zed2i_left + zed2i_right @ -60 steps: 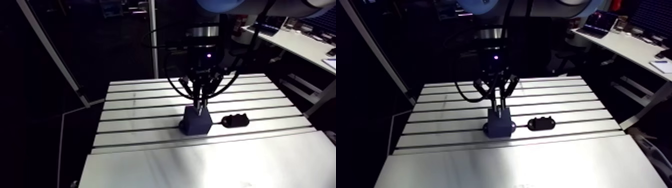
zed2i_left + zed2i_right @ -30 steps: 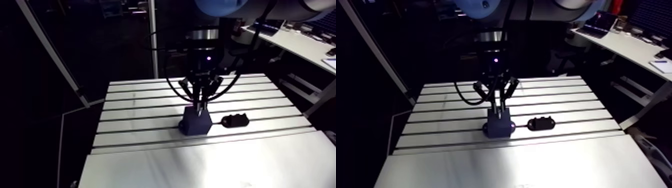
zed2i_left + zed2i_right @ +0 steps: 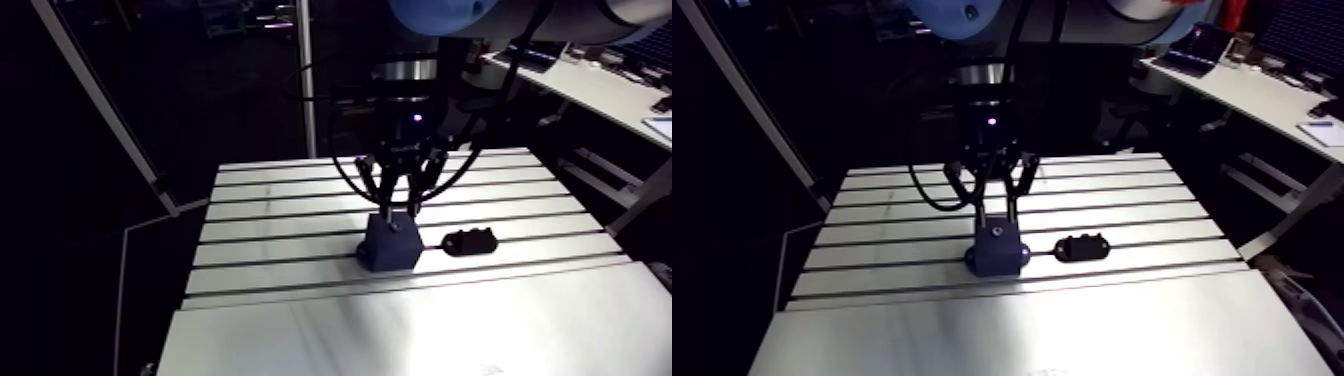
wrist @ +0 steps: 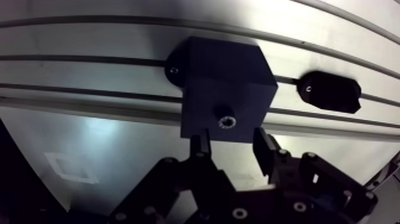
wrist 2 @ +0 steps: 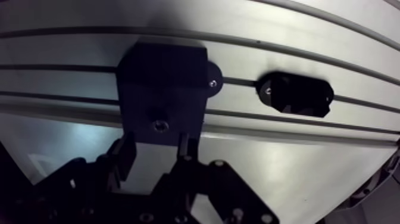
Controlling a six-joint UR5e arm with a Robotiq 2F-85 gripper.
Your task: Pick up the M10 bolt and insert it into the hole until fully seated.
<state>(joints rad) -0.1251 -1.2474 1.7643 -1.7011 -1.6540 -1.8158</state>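
- The fingers [image 4: 202, 146] are spread apart with nothing between them; each dark pad stands free.
- The gripper [image 4: 232, 140] hangs over the near edge of a dark blue block [image 4: 220, 71], with its fingertips close to that edge. The wrist view does not show whether they touch it.
- The M10 bolt [image 4: 225, 123] sits in the hole in the block's upper face, just ahead of the gap between the fingers. Only its round socket head shows (a small ring with a dark recess). I cannot tell how deep it sits.
- The block stands upright across two slots of the table. A rounded foot at one side carries a mounting screw [image 4: 173, 71].
- A black oval part [image 4: 328, 91] lies flat beside the block, apart from it and on the same slot line. It has a small screw near one end.
- The slotted aluminium table [image 4: 119, 36] carries both. In the arm view the gripper comes straight down above the block.
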